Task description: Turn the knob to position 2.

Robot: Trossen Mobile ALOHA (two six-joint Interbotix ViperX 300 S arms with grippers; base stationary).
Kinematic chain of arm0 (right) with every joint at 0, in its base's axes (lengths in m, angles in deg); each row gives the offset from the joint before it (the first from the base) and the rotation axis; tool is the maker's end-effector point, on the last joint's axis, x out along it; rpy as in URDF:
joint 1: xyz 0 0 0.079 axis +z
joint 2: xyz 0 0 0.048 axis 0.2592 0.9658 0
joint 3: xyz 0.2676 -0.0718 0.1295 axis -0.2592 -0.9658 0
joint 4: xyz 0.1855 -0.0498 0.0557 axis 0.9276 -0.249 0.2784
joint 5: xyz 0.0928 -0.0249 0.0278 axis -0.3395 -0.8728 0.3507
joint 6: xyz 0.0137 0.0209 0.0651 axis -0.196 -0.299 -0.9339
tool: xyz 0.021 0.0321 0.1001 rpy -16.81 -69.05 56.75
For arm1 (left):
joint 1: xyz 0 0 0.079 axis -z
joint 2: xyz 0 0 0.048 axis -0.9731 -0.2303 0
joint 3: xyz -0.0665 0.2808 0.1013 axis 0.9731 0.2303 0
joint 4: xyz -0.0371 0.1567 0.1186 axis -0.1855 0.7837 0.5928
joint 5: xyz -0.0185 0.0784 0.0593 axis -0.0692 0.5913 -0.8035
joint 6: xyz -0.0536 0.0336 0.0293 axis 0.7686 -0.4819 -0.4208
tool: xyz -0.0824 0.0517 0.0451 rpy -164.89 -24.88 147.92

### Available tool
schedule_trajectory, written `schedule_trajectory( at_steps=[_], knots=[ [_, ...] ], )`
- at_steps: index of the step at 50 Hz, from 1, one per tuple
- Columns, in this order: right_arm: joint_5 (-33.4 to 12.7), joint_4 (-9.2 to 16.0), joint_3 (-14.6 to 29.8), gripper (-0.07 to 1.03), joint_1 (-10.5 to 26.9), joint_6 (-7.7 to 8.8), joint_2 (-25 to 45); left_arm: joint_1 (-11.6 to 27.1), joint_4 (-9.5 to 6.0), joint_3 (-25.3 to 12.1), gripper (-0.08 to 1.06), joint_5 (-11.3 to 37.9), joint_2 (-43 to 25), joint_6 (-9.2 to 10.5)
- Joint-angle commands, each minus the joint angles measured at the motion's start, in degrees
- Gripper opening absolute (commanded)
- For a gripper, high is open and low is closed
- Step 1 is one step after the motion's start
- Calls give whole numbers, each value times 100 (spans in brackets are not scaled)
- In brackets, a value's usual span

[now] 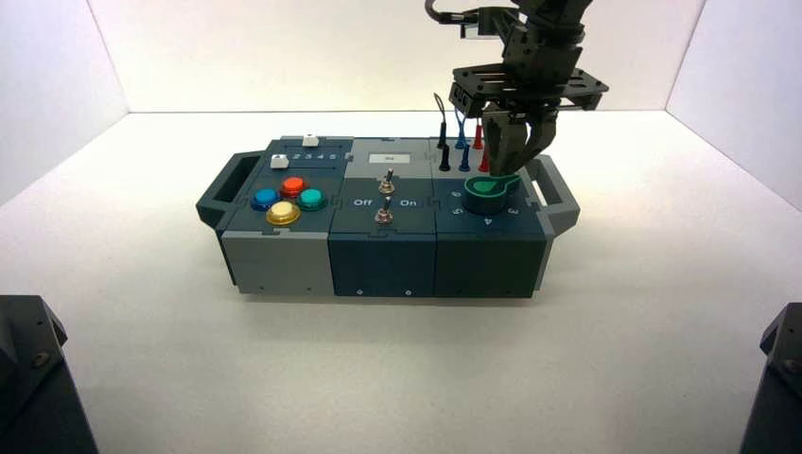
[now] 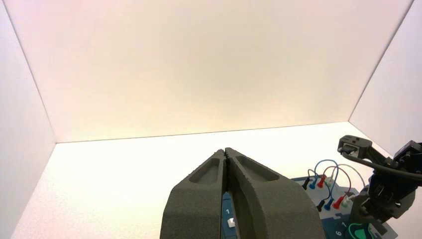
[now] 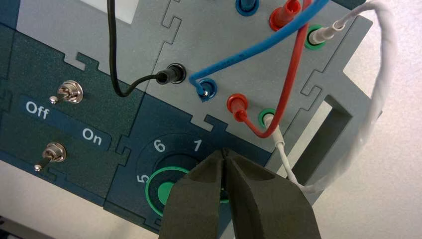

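The green knob (image 1: 491,189) sits on the box's right teal panel, and its pointed end faces the back right in the high view. My right gripper (image 1: 517,151) hangs just over that pointed end, shut with nothing between the fingers. In the right wrist view the closed fingers (image 3: 199,199) cover most of the knob (image 3: 165,192). White digits 5, 6 and 1 (image 3: 197,145) show around the ring; position 2 is hidden behind the fingers. My left gripper (image 2: 226,152) is shut and held off to the box's left side.
Behind the knob stand black, blue, red and white plugs with looping wires (image 3: 293,79). Two metal toggle switches (image 3: 69,92) with Off and On lettering fill the middle panel. Coloured push buttons (image 1: 284,199) and white sliders lie on the left. A handle (image 1: 558,194) flanks the knob.
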Motion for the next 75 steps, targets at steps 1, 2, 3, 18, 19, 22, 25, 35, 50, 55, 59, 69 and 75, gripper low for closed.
schedule_trajectory(
  at_steps=[1,2,3,18,19,22,25,35,50,55,59,69,75],
  knots=[
    [0,-9,185,-2,-44,-44,-185,35,-9,-97,-3,-44,-53,9],
    [-9,-9,193,-2,-44,-44,-185,44,-9,-105,-3,-35,-53,9],
    [-18,-9,211,-2,-53,-44,-185,35,-9,-97,-3,-35,-44,0],
    [-316,-70,510,-2,-141,-44,-237,44,0,-97,-3,-44,-53,9],
    [-334,-79,527,-2,-141,-44,-246,35,-9,-97,-3,-44,-53,9],
    [-413,-88,554,-2,-149,-44,-290,44,-9,-105,-3,-35,-44,0],
    [-483,-88,580,-2,-167,-44,-325,44,0,-97,-3,-44,-44,0],
    [-756,-105,580,-2,-220,-44,-519,44,-9,-105,-3,-44,-44,9],
    [-1222,-114,466,-2,-229,-105,-835,35,-9,-105,-3,-44,-35,9],
    [-1415,-105,413,-2,-220,-123,-949,35,0,-105,-3,-35,9,9],
    [-1521,-114,360,-2,-220,-123,-1055,35,-9,-97,-3,-44,35,9],
    [-1696,-114,185,-2,-220,-141,-1310,35,0,-88,-3,-44,105,9],
    [-1723,-88,18,-2,-220,-158,-1397,35,-9,-88,-3,-44,105,9]
  ],
)
